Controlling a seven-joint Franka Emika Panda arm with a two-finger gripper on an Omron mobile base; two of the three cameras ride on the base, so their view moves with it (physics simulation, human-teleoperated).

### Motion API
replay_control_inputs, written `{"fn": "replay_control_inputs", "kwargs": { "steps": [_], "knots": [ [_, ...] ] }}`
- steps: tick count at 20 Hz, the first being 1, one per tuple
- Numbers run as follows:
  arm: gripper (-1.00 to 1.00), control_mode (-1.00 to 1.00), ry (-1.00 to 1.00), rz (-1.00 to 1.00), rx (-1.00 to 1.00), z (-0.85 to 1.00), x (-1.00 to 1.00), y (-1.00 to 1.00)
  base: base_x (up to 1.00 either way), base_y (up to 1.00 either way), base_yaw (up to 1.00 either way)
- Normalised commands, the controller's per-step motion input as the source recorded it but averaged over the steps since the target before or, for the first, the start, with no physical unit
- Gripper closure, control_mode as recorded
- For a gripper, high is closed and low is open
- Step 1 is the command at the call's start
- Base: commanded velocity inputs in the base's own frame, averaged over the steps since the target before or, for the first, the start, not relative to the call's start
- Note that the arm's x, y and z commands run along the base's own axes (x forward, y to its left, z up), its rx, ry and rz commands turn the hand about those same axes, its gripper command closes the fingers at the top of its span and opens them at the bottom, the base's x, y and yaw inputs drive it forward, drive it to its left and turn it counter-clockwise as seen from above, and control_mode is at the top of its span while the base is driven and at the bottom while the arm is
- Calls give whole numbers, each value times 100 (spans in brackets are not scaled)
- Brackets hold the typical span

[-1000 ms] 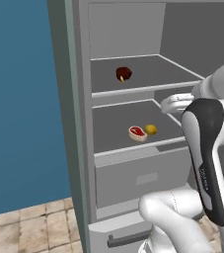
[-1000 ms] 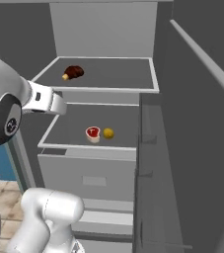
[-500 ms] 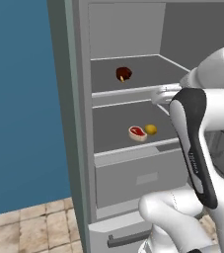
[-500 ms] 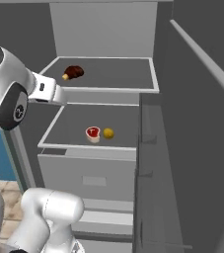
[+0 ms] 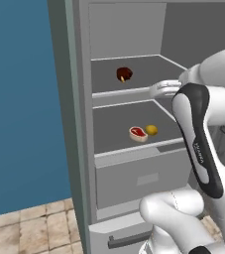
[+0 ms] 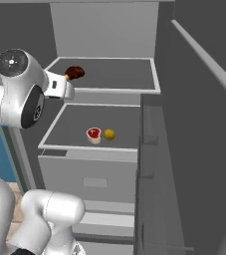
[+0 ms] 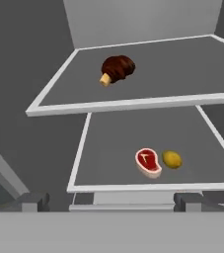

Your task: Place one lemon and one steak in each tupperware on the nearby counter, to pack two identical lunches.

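1. The steak (image 7: 148, 161) and the lemon (image 7: 172, 159) lie side by side on the lower fridge shelf (image 7: 113, 148), near its front edge and a bit toward the right. They look to be touching or just about, with the steak on the left as seen in the hand view.
2. Because they sit so close, a reach for one could nudge the other. The lemon is round and may roll toward the shelf's front edge or off to the back.
3. The steak is flat and low. Fingers coming down on it could skid over the fat rim and push it rather than lift it.
4. The gripper (image 7: 111, 201) hangs out in front of the shelves with its jaws spread wide and nothing between them, well apart from both items.
5. The upper shelf (image 7: 182, 74) juts above the lower one, a dark joint of meat (image 7: 116, 68) sitting toward its left. Going in for the lower shelf, the hand or wrist could knock the upper shelf's front edge if it enters too high.
6. The open fridge door (image 6: 204, 124) stands close on the right, so a wide swing of the arm (image 5: 198, 134) on the way out could strike it.
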Motion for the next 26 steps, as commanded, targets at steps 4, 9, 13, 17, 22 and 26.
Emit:
{"fn": "replay_control_inputs", "kwargs": {
  "steps": [4,9,13,17,22,26],
  "knots": [
    [-100,-100,0,12,5,20,39,0,0,0,0],
    [-100,-100,0,4,2,10,50,14,0,0,0],
    [-100,-100,0,-3,0,0,51,39,0,0,0],
    [-100,-100,0,-8,-1,0,40,36,0,0,0],
    [-100,-100,0,-3,0,0,45,7,0,0,0],
    [-100,-100,1,0,0,0,42,-6,0,0,0]
  ]
}}
